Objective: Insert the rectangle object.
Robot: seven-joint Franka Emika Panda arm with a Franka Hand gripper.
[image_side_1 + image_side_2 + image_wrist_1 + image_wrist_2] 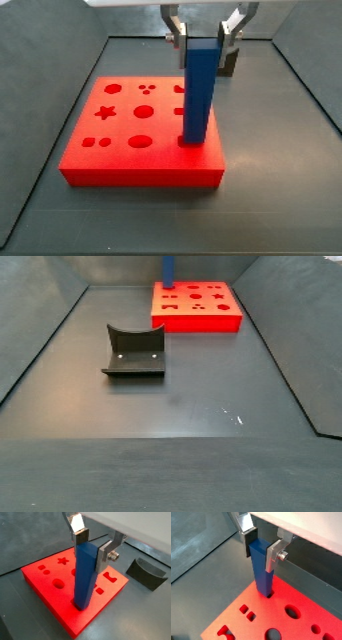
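The rectangle object is a tall blue bar (83,577). It stands upright with its lower end just over a slot near the edge of the red block (47,579). It shows in both wrist views (262,574) and both side views (201,95) (168,268). My gripper (92,548) is directly above the block, with its silver fingers on either side of the bar's top end, shut on it. The gripper also shows in a wrist view (261,549) and a side view (202,42). The red block (134,165) has several other shaped holes, all empty.
A dark grey holder block (134,351) stands on the dark floor apart from the red block (201,318); it also shows in a wrist view (147,573). Sloped dark walls enclose the floor on all sides.
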